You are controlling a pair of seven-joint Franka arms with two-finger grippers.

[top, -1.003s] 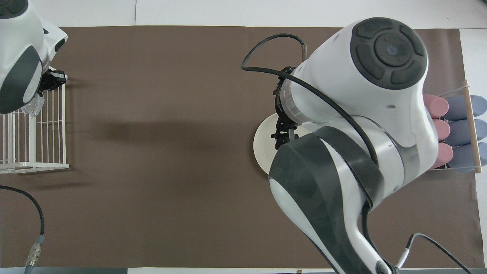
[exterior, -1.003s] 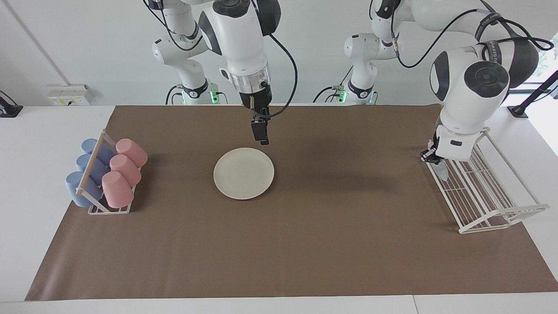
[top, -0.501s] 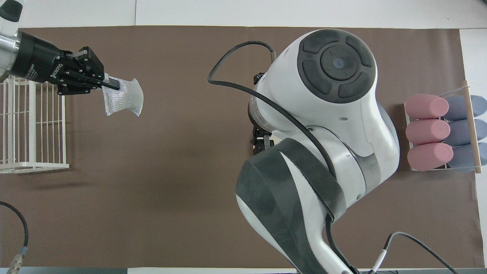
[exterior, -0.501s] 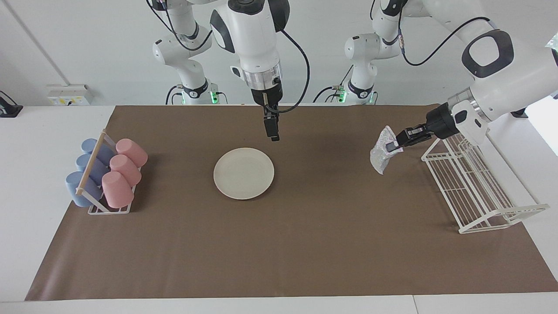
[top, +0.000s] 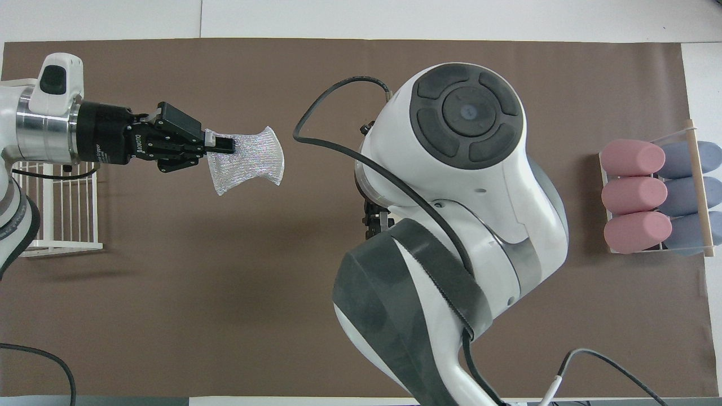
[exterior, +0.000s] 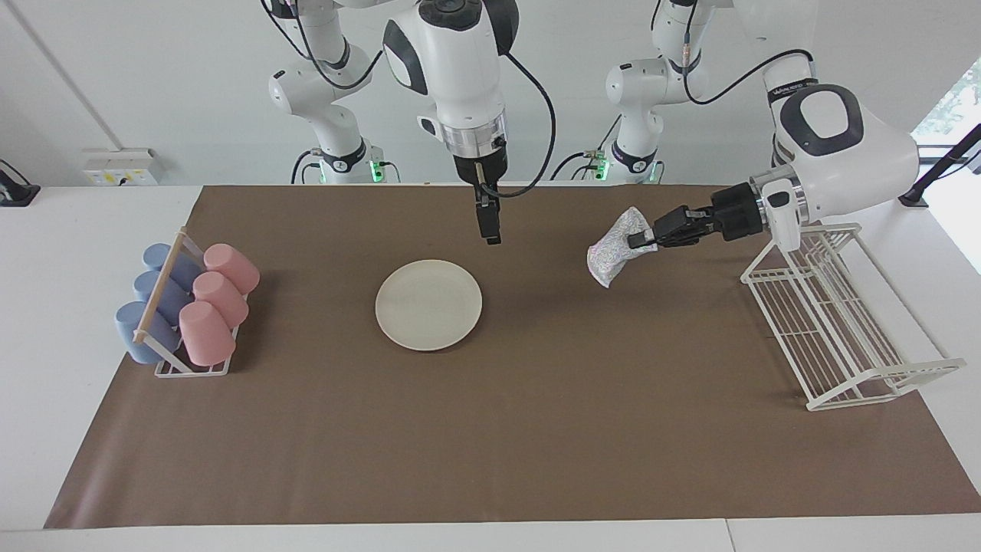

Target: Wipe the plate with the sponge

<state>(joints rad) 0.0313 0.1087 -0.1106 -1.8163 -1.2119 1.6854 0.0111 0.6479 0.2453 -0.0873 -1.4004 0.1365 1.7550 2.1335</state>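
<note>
The cream-white plate lies flat on the brown mat, in the middle toward the right arm's end. In the overhead view the right arm hides it. My left gripper reaches in level above the mat, shut on one edge of the silvery mesh sponge. The sponge hangs in the air, well apart from the plate. My right gripper points straight down, raised over the mat beside the plate's rim, open with nothing in it.
A white rack of pink and blue cups stands at the right arm's end of the mat. A white wire dish rack stands at the left arm's end.
My left gripper has lifted the sponge out of the wire rack and carried it over the mat toward the plate. My right gripper has drifted a little toward the left arm's end.
</note>
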